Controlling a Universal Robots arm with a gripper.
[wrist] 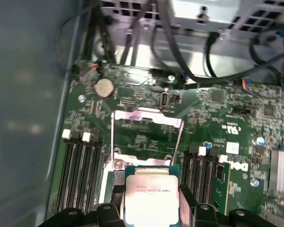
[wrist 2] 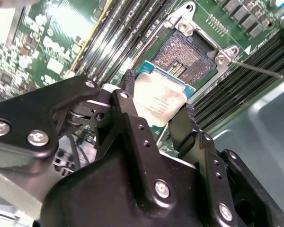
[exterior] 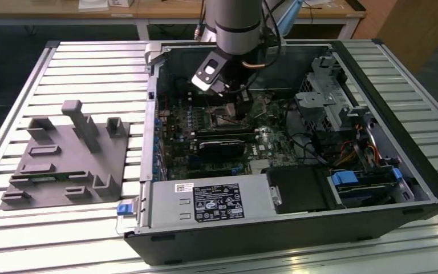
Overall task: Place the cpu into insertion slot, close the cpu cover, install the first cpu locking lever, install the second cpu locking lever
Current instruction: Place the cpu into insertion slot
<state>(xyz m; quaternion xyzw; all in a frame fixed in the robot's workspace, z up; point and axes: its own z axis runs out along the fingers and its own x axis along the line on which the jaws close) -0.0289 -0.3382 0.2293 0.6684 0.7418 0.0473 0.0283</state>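
Note:
My gripper (wrist 2: 157,97) is shut on the cpu (wrist 2: 156,99), a flat square chip with a silvery top, held by two opposite edges between black fingers (wrist 2: 132,118). The cpu (wrist: 149,194) hangs just above and slightly short of the insertion slot (wrist 2: 187,59), a dark square socket with a silvery border on the green board. The cpu cover (wrist: 146,122), a thin silvery frame, stands swung open beyond the slot. A thin metal locking lever (wrist 2: 262,71) sticks out beside the socket. In the exterior view the gripper (exterior: 232,98) reaches into the computer case over the insertion slot (exterior: 223,118).
Long black memory slots (wrist: 80,170) flank the socket on both sides. Cables (wrist: 180,52) run above the board. A silvery power-supply box (exterior: 211,202) fills the case's near side, with a drive cage (exterior: 333,103) on the exterior view's right. A grey fixture (exterior: 67,154) lies on the table.

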